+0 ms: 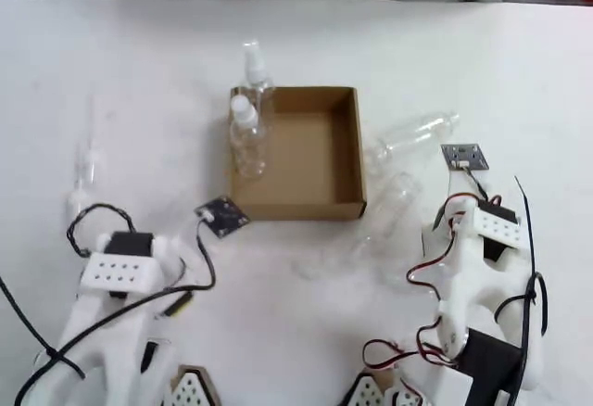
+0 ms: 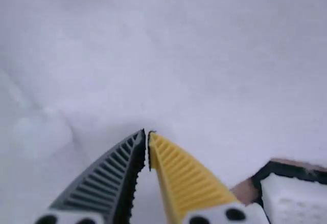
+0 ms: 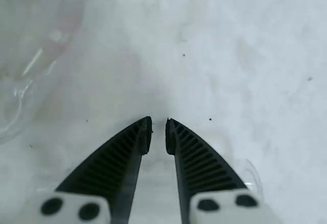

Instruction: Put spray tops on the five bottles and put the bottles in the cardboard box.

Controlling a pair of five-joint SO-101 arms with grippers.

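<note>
My left gripper (image 2: 147, 138) sits just over the bare white table (image 2: 204, 55), its black and yellow jaws pressed together on nothing. My right gripper (image 3: 159, 129) is drawn in to a thin slit and is also empty, with a clear bottle (image 3: 36, 55) lying close beside it.

From the high view, the cardboard box (image 1: 345, 146) stands mid-table. One capped bottle (image 1: 248, 142) stands inside it against the wall on my left arm's side. A second capped bottle (image 1: 257, 70) is at the far corner; I cannot tell whether it is in the box or just behind it. Two uncapped bottles (image 1: 417, 135) (image 1: 397, 191) lie on their sides beside the box on my right arm's side. A pale thin shape (image 1: 88, 160) out on my left side may be a spray top.

I judge these bottles to be empty, light, thin-walled and smooth, so they are likely to roll at a nudge and squirt out of a hard pinch. I would take one across the body just below the shoulder with a gentle squeeze, leaving the stiffer neck free for the top. A spray top I would hold by its collar, since its tube probably flexes.
</note>
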